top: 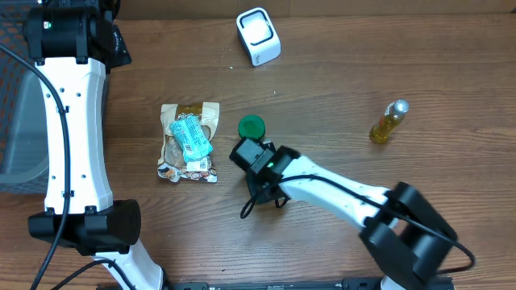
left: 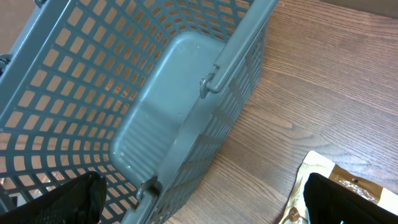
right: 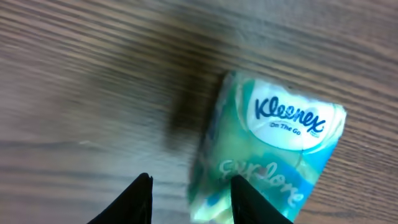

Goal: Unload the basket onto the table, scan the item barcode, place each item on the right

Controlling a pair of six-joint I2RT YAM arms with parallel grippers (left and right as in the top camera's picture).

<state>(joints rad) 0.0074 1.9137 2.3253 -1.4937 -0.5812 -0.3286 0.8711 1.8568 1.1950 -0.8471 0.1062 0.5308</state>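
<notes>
Looking from the overhead camera, the brown wooden surface [top: 339, 72] carries a white box-shaped scanner [top: 258, 36] at the far edge, a small yellow bottle with a silver cap [top: 389, 121] on the right, a round green lid [top: 251, 126] near the middle, and a beige printed snack bag [top: 189, 165] with a teal plastic packet [top: 192, 138] lying on top of it. The right pincer [top: 247, 153] hangs just beside the green lid and near the bag; its state does not show from here. The white left arm [top: 74, 129] reaches to the far left, near a grey plastic mesh basket [top: 14, 121]. From the left wrist, the left pincer [left: 205, 202] is spread wide over the basket's wall, with nothing held between its black fingers [left: 81, 199], and a corner of the snack bag shows at the lower right. From the right wrist, somewhat blurred, a teal and white Kleenex tissue pack [right: 280, 143] shows against the wood. The right pincer is spread: one finger overlaps the pack's lower edge, and bare wood separates the other finger from the pack, so it pinches nothing. Whether this pack is the teal packet on the bag I cannot tell.
</notes>
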